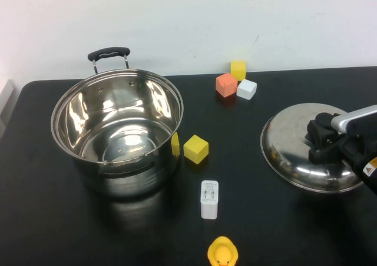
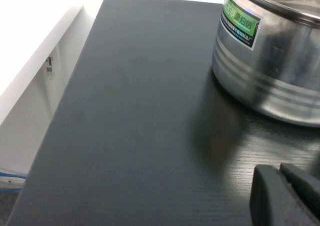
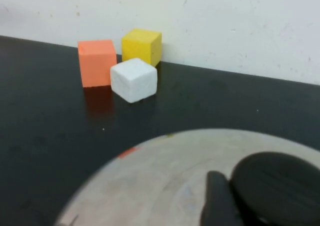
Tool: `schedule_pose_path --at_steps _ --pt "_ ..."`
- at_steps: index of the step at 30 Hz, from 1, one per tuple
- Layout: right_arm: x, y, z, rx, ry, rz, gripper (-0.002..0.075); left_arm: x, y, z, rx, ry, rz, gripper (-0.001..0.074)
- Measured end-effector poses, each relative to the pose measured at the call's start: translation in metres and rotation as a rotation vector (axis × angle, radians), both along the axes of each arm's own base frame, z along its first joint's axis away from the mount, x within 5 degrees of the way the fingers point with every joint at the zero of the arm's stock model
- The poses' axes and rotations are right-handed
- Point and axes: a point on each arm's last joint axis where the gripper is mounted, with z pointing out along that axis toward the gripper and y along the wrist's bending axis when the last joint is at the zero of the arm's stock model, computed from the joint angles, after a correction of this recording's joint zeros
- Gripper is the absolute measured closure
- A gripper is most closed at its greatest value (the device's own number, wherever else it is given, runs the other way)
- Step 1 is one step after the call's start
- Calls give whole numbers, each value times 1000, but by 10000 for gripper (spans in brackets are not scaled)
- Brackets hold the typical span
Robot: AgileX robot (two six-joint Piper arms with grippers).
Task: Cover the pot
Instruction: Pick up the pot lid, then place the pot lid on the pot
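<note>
The pot [image 1: 118, 125] stands open and empty at the table's left, its black handle [image 1: 109, 54] at the far side. Its steel wall also shows in the left wrist view [image 2: 280, 76]. The domed steel lid [image 1: 288, 148] lies on the table at the right. My right gripper [image 1: 321, 139] is over the lid's middle, shut on the black knob [image 3: 280, 188]; one finger [image 3: 217, 201] presses against the knob, the other is hidden. My left gripper [image 2: 281, 173] is shut and empty, over the table near the pot's left side; it is out of the high view.
A yellow cube [image 1: 196, 149] sits right of the pot. A white charger [image 1: 209, 199] and a yellow duck [image 1: 222, 253] lie nearer. Orange [image 1: 226, 85], yellow [image 1: 238, 70] and white [image 1: 247, 89] cubes stand at the back.
</note>
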Motion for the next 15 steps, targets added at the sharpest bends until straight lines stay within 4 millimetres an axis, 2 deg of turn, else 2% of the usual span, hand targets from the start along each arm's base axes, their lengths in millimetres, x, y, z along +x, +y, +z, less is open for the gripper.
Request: schedule_pose_path --at_steps 2,5,7,10,13,15 --pt "0 0 0 0 -2 0 373 0 0 0 0 0 0 737" --pt "0 0 3 -2 1 -1 371 0 0 0 0 0 0 737" --pt "-2 -1 12 -6 -8 -1 371 0 0 0 0 0 0 737" --pt "-5 1 44 -6 -91 26 371 0 0 0 0 0 0 737" --pt "-13 9 90 -3 -217 127 371 0 0 0 0 0 0 737" --pt "-17 17 121 33 -235 216 371 0 0 0 0 0 0 737"
